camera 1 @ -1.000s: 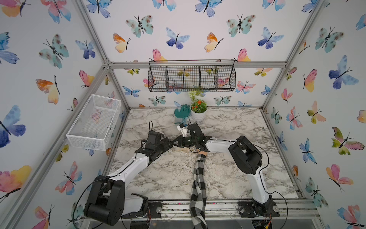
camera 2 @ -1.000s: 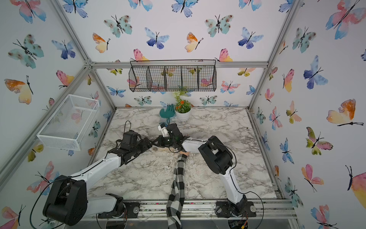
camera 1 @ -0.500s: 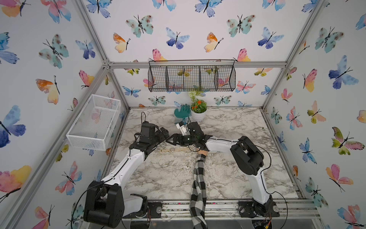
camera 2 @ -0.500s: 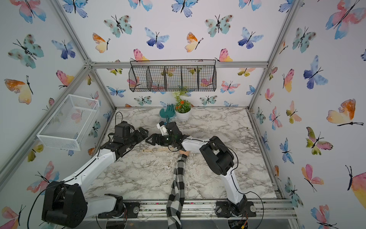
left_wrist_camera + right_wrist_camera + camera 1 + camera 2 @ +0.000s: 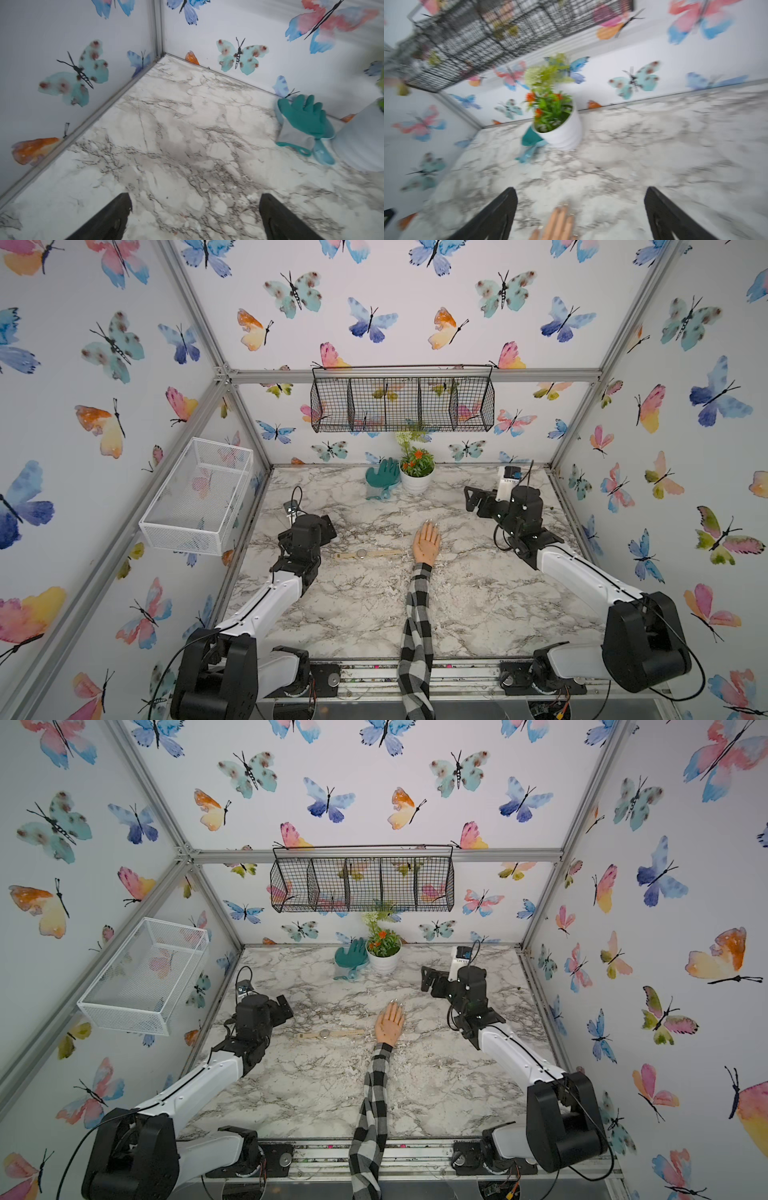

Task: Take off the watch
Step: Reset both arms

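Beige watch [image 5: 362, 554] faint against marble [image 5: 374, 614]

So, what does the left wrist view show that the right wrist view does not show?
Only the left wrist view shows the teal glove almost whole; the right wrist view catches just a scrap of it. Only the right wrist view shows the black wire basket, the orange flowers and the tips of the mannequin hand. Both show the marble table, the white pot, butterfly walls and open fingers: the left fingers, the right fingers. Neither shows the watch.
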Controlling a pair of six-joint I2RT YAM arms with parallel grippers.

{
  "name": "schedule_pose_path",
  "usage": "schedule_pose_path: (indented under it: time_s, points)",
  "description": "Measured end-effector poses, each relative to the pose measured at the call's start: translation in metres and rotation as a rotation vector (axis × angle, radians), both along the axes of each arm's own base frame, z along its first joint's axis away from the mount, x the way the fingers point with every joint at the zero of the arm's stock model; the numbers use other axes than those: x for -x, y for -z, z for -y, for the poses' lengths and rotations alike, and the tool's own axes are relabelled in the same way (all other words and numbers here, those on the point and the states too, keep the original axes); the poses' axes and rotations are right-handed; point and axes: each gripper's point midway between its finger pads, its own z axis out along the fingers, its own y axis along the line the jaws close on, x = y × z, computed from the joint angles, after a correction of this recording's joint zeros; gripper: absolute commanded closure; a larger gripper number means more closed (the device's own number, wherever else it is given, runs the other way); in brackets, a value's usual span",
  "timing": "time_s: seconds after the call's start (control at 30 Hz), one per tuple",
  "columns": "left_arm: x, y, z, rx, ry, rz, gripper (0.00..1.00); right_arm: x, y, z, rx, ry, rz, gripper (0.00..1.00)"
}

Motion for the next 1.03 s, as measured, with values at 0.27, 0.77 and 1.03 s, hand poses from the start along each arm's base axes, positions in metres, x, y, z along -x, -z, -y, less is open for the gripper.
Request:
schedule_pose_path:
  time_s: [0.27, 0.77, 1.03]
  points:
    - [0.015, 0.042, -0.021, -0.183, -0.028, 0.02, 0.02, 0.033, 0.118, 0.106, 0.317, 0.277, -0.115, 0.02]
    - [0.011, 0.037, -0.028, -0.156, 0.063, 0.189, 0.02, 0.033, 0.111, 0.103, 0.297, 0.193, 0.122, 0.02]
    - [0.008, 0.036, -0.024, -0.142, 0.095, 0.198, 0.02, 0.034, 0.115, 0.099, 0.294, 0.17, 0.11, 0.02]
